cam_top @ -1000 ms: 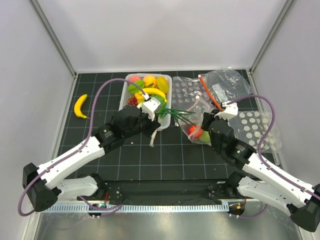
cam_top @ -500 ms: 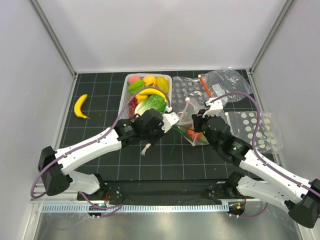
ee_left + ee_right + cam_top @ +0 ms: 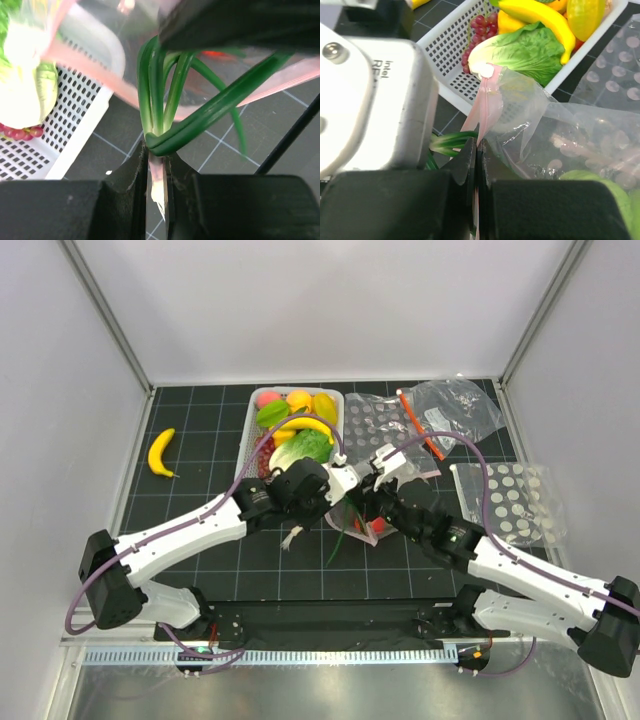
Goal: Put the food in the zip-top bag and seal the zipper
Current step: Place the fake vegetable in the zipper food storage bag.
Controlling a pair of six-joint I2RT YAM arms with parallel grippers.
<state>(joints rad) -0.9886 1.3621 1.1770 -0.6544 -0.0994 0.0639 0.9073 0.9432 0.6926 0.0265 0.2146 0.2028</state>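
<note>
At the middle of the black gridded bench (image 3: pixel 200 430), just in front of the white mesh plastic basket (image 3: pixel 445 55), the two arms meet over the transparent thin plastic zip-top bag (image 3: pixel 555 125). The left tool (image 3: pixel 156 172) is clenched on the pale stalk of a toy spring onion (image 3: pixel 159 142) with long glossy green leaves. The leaves reach up to the bag's mouth, but whether their tips are past the lip I cannot tell. The right tool (image 3: pixel 477 150) is pinched tight on the narrow pale pink zipper strip (image 3: pixel 483 105), holding that edge up so the mouth faces the left arm. Inside the bag lie a small red piece (image 3: pixel 378 525) and a rounded green piece (image 3: pixel 600 187).

By my judgement the step in hand is loading, with the toy spring onion on its way in. The task looks early. The basket holds a green plastic lettuce (image 3: pixel 525 47), a bunch of dark red grapes (image 3: pixel 476 35) and yellow bananas (image 3: pixel 535 12), and a loose yellow banana (image 3: pixel 161 452) lies on the bench well apart to the left. Sealing is some way off.

The next move calls for the left tool to push the leaves deeper through the mouth while the right tool keeps the strip raised. It should let go only once the stalk is past the zipper strip. The long limp leaves could catch on the lip or lie across the strip and later stop it closing.
</note>
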